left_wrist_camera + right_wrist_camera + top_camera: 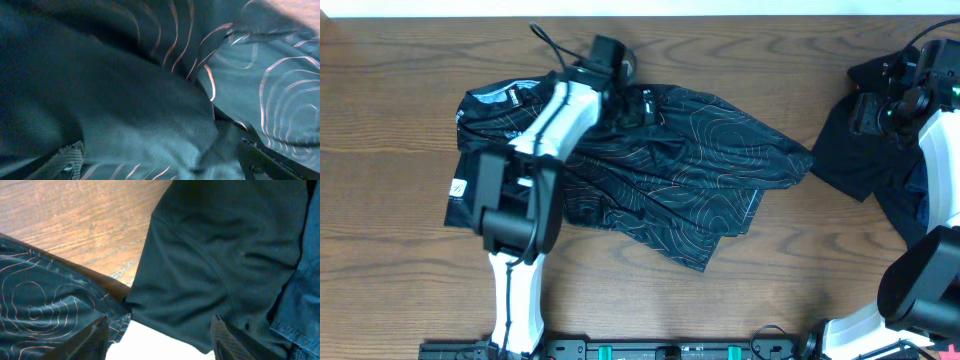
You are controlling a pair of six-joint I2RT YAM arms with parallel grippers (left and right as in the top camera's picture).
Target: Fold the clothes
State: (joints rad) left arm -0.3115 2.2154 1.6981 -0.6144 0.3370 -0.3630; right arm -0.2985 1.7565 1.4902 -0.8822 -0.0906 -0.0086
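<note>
A black jersey (pixel 720 150) with thin orange-white contour lines lies spread and rumpled across the middle of the table. My left gripper (pixel 628 98) hangs low over its far edge. In the left wrist view the left gripper (pixel 165 167) is open, its fingers (pixel 67 160) wide apart with jersey cloth (pixel 280 90) lying slack under them. A plain dark garment (pixel 850 160) lies at the right. My right gripper (pixel 870 112) hovers over its far part. In the right wrist view the right gripper (pixel 162 342) is open above the dark garment's edge (pixel 210 255), and a jersey corner (pixel 40 310) shows beside it.
A bluish piece (pixel 305 305) lies partly over the plain dark garment at the far right (pixel 920 200). The wooden table (pixel 390 120) shows bare to the left of the jersey and along the front (pixel 770 290). The left arm (pixel 525 200) crosses over the jersey's left part.
</note>
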